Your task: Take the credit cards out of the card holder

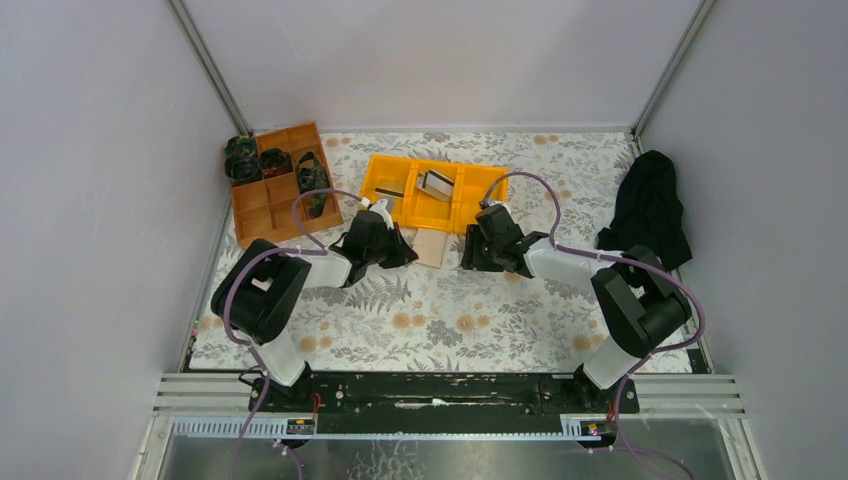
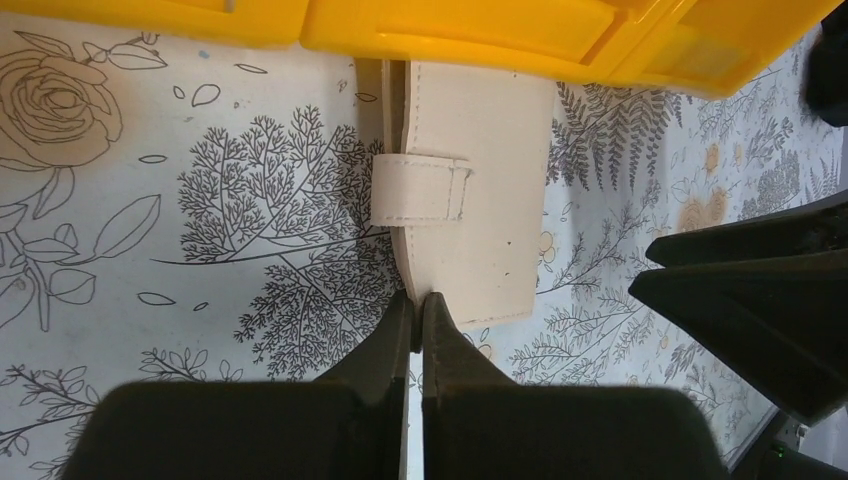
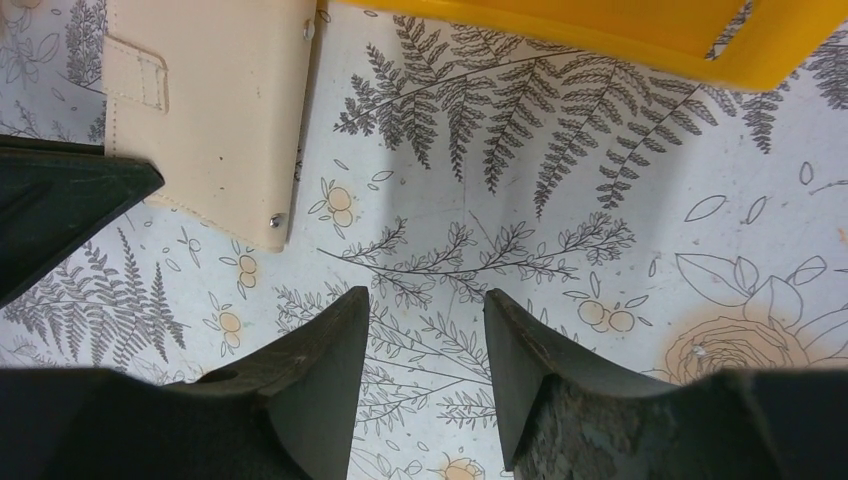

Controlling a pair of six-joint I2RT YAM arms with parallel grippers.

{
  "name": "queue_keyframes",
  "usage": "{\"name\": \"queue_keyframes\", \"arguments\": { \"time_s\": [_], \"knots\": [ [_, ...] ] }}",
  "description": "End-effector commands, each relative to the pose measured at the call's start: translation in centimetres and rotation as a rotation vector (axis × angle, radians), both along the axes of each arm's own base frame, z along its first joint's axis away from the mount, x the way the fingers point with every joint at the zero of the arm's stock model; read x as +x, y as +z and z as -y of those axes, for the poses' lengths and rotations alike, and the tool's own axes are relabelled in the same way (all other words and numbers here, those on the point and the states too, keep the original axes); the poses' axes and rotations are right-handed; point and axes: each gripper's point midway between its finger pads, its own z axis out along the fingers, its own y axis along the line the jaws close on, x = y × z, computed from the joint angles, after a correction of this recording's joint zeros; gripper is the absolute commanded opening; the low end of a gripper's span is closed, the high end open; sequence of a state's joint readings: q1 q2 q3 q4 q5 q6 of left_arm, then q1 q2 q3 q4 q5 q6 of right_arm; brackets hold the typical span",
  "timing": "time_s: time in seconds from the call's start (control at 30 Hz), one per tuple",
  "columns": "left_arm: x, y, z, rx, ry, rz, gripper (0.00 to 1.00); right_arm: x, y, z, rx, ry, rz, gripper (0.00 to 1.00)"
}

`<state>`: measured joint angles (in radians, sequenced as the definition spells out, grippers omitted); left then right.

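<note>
**Card holder is closed up, sitting right between your two grippers**

Top view first. One flat cream-tan folding card holder lies on the floral-print bench, just in front of the yellow three-compartment plastic bin. It sits between your left gripper and right gripper. There's a dark card and a silvery card in that bin. I'd guess those two are credit cards, but they're too small to be sure.

Left wrist view: your left gripper is pinched fully closed, tips right at the near short edge of the card holder. I can't tell if any flap is caught between them. The long axis runs straight away from the gripper toward the bin. The one strap tab is folded across the cover, and no cards are showing.

Right wrist view: your right gripper stands open with nothing in it. The card holder is ahead and off to its left, close but not touching. So your left arm is the nearer one.
</note>
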<state>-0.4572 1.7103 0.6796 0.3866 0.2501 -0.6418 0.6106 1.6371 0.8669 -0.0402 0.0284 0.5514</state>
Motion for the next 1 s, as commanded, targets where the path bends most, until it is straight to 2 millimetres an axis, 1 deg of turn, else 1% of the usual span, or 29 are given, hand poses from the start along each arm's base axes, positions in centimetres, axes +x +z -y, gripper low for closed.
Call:
{"name": "queue_keyframes", "arguments": {
  "time_s": [0.0,0.07,0.13,0.27,0.3,0.37,0.43,0.5,0.57,0.63,0.67,0.73,0.77,0.9,0.97],
  "knots": [
    [0.0,0.1,0.2,0.004,-0.007,0.006,0.00,0.6,0.6,0.6,-0.020,-0.011,0.032,0.53],
    [0.1,1.1,-0.1,0.006,0.011,0.034,0.00,0.7,0.6,0.6,-0.020,-0.012,0.032,0.53],
    [0.3,2.5,-0.9,0.038,0.041,0.069,0.00,0.8,0.9,0.7,-0.024,-0.013,0.039,0.53],
    [0.8,5.1,-3.8,0.201,0.139,0.117,0.00,1.2,1.3,1.0,-0.035,-0.019,0.053,0.53],
    [0.4,5.4,-4.6,0.252,0.159,0.108,0.00,1.3,1.4,0.9,-0.035,-0.018,0.055,0.53],
    [0.2,6.8,-5.8,0.326,0.204,0.140,0.00,1.5,1.5,0.8,-0.034,-0.014,0.057,0.53],
    [-0.4,8.2,-6.2,0.383,0.228,0.175,0.00,1.5,1.6,0.6,-0.028,-0.010,0.057,0.53],
    [-1.3,9.1,-5.8,0.438,0.223,0.193,0.00,1.5,1.6,0.4,-0.019,-0.003,0.054,0.53],
    [-1.7,9.6,-5.3,0.492,0.223,0.197,0.00,1.4,1.7,0.2,-0.010,0.003,0.051,0.53],
    [-2.2,9.5,-4.9,0.562,0.212,0.197,0.00,1.3,1.9,0.2,-0.004,0.003,0.054,0.53],
    [-2.5,8.9,-4.7,0.610,0.203,0.187,0.00,1.3,1.9,0.4,-0.006,0.002,0.057,0.53],
    [-3.0,8.6,-4.3,0.703,0.196,0.186,0.00,1.1,2.2,0.7,-0.009,-0.008,0.064,0.53],
    [-3.1,8.5,-4.5,0.766,0.208,0.188,0.00,1.1,2.4,0.8,-0.008,-0.013,0.069,0.53],
    [-3.6,8.7,-4.5,0.991,0.241,0.225,0.00,0.8,2.7,1.6,0.017,-0.027,0.074,0.53],
    [-3.8,8.8,-4.1,1.070,0.245,0.250,0.00,0.7,2.8,2.1,0.033,-0.039,0.070,0.53]
  ]
}}
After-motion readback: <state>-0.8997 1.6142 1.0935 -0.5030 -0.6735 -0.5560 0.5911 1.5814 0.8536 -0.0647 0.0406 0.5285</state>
